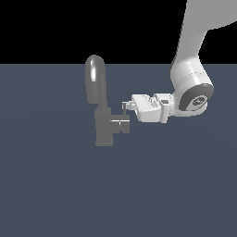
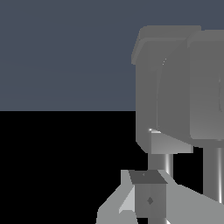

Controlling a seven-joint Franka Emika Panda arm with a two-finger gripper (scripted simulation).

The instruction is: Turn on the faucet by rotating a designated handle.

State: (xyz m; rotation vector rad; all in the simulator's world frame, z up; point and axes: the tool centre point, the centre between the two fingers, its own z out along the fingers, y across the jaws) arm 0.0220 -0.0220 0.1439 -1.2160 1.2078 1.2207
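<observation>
The faucet (image 1: 98, 99) is a glossy grey tap with a tall arched spout on a short upright body. The handle (image 1: 121, 125) is a short grey stub sticking out of the body toward the exterior view's right, with a thin rod rising from it. My gripper (image 1: 126, 106) reaches in level from the exterior view's right. Its fingertips sit just above the stub, at the thin rod, and look shut with nothing held. In the wrist view the faucet (image 2: 175, 87) fills one side, very close, and my fingertips (image 2: 148, 199) lie right under it.
The faucet stands on a flat dark blue-grey floor (image 1: 55, 185). My white arm (image 1: 190, 78) comes down from the upper part of the exterior view's right.
</observation>
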